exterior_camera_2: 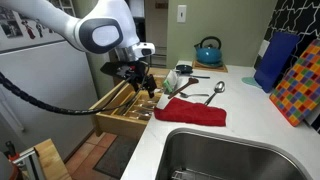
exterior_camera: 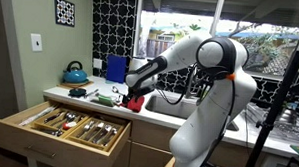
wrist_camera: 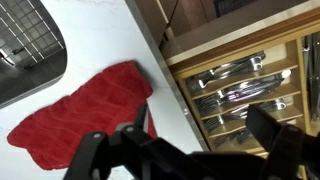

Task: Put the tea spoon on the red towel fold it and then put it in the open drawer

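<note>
A kitchen with a window behind the robot holds a white worktop, with a steel sink set in near its front edge and a teal kettle at the back by the wall. The red towel lies folded and rumpled on the worktop, beside the sink and close to the front edge. The tea spoon rests on the worktop just behind the towel, among other utensils. From here I cannot tell whether its handle touches the cloth. Below the front edge, the open drawer shows trays of cutlery. The hand hovers above that drawer, near the worktop's edge. In the wrist view its fingers are spread wide with nothing between them.
</note>
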`<action>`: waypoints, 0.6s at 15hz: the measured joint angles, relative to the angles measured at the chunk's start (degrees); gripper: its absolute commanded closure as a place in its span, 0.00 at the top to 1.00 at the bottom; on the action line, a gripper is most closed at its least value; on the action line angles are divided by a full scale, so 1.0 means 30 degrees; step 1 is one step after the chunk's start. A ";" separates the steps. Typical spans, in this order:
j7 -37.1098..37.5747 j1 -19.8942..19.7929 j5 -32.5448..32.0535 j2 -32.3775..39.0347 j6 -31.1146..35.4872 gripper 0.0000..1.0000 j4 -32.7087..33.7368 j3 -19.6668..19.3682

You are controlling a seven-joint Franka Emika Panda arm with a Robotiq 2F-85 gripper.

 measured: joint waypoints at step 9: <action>0.5707 -0.0856 -0.0661 0.2330 0.0717 1.00 0.3592 0.0780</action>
